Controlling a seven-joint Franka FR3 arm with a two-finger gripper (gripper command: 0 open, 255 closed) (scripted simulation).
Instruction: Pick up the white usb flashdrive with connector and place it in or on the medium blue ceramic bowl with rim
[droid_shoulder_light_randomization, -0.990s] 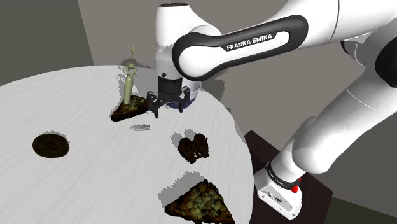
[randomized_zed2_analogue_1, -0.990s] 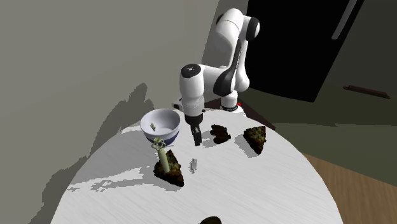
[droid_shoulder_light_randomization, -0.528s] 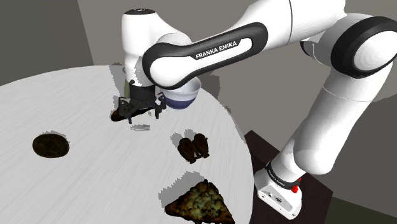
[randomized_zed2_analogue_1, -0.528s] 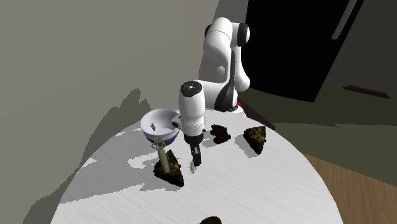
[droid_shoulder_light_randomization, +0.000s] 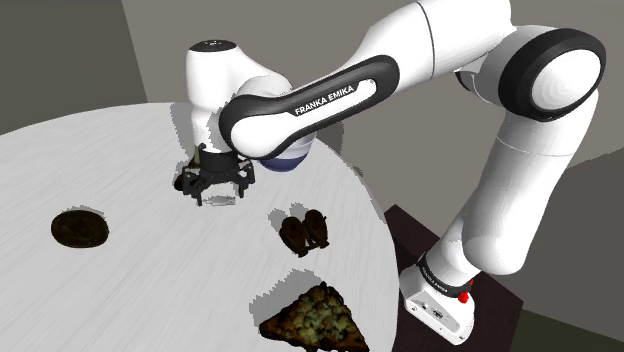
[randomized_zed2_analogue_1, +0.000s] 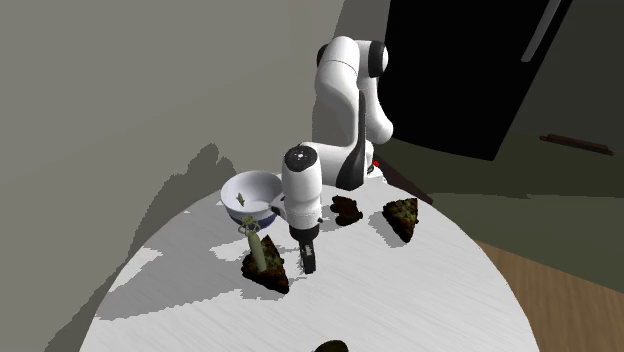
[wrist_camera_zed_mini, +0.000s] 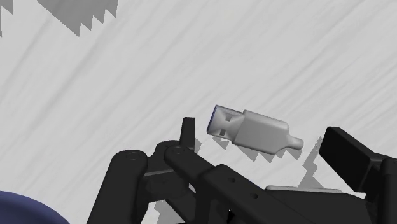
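The flash drive (wrist_camera_zed_mini: 254, 130) lies flat on the white table (wrist_camera_zed_mini: 127, 63), pale grey-white body, its metal connector pointing toward one of the black fingers (wrist_camera_zed_mini: 348, 154). That is the wrist view's story: the fingers stand wide apart, one on each side of the drive, touching neither end, so the jaws are released and nothing is grasped. A dark blue patch (wrist_camera_zed_mini: 16, 210) curves in beside the gripper's body, away from the drive; what it belongs to I cannot tell from here. Over to the second exterior view, and the gripper (randomized_zed2_analogue_1: 308, 262) hangs right down at the tabletop, pointing straight at it, with the drive itself hidden beneath the hand. This view gives what the wrist cannot: the bowl (randomized_zed2_analogue_1: 258, 186), white inside with a blue outer wall, sits near the gripper, toward the view's upper left, with a small greenish scrap in it. Between bowl and gripper stands a slim pale green bottle (randomized_zed2_analogue_1: 257, 245) at a dark wedge of food (randomized_zed2_analogue_1: 270, 272). The shoulder view puts the white forearm across the bowl, just its blue side peeking out below, and it lays out the rest of the table: a dark round piece (droid_shoulder_light_randomization: 80, 228) well off to the view's left, dark lumps (droid_shoulder_light_randomization: 304, 230) near the table's edge, and a speckled wedge (droid_shoulder_light_randomization: 315, 318) closest to the camera.
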